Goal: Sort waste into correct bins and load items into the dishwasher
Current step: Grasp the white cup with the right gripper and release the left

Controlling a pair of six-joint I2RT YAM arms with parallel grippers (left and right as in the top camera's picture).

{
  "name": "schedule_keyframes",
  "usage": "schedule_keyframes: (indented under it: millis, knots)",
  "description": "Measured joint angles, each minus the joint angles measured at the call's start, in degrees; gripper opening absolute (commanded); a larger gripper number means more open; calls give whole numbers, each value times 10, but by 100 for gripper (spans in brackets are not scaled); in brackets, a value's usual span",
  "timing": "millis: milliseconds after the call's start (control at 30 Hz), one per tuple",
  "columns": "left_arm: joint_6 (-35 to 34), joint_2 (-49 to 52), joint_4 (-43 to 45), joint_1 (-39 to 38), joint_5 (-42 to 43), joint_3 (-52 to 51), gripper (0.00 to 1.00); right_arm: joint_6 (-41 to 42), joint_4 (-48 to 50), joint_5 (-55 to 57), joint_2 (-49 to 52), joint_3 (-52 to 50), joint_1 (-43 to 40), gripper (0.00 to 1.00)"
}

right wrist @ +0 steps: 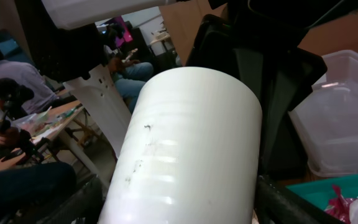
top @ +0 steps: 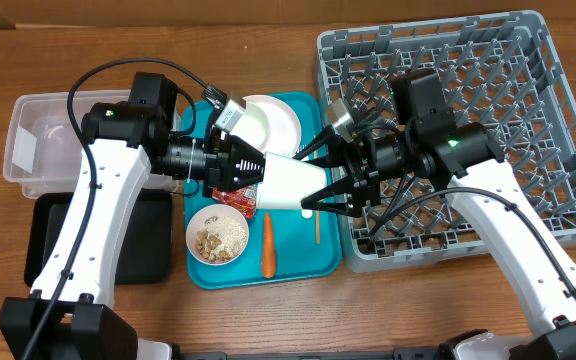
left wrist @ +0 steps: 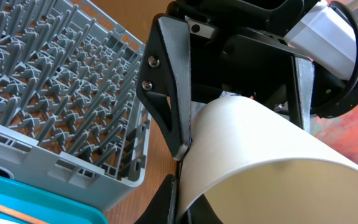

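A white cup point(top: 293, 182) hangs on its side above the teal tray, between both arms. My left gripper point(top: 260, 172) is shut on its rim; in the left wrist view the cup wall point(left wrist: 260, 155) sits pinched between the two black fingers point(left wrist: 166, 199). My right gripper point(top: 308, 182) comes from the grey dish rack point(top: 528, 60) side. Its jaws stand wide, one on each side of the cup body point(right wrist: 191, 143), and both fingers point(right wrist: 291, 205) look pressed against it. A white plate point(top: 273, 120), a bowl of crumbs point(top: 218, 237), a carrot point(top: 267, 245), a wooden stick point(top: 317, 228) and a red wrapper point(top: 236, 198) lie below.
The teal tray point(top: 298, 255) lies in the middle, with the rack's corner point(left wrist: 42, 81) right beside it. A clear tub point(top: 38, 140) stands at the far left, with a black tray point(top: 38, 240) in front of it. Both arms cross over the teal tray.
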Motion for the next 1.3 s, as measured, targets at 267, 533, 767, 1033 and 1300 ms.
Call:
schedule_keyframes:
  millis: [267, 533, 767, 1033, 1300]
  knots:
    - [0, -1, 1, 0, -3, 0, 4, 15, 0, 4, 0, 0, 0, 71]
    - [0, -1, 4, 0, -6, 0, 4, 23, 0, 8, 0, 0, 0, 70]
    - [0, -2, 9, 0, -6, 0, 5, 27, 1, 10, 0, 0, 0, 70]
    - [0, -2, 12, 0, -6, 0, 4, 30, 2, 12, 0, 0, 1, 71]
    - [0, -2, 12, 0, -7, 0, 4, 31, 4, 17, 0, 0, 5, 74]
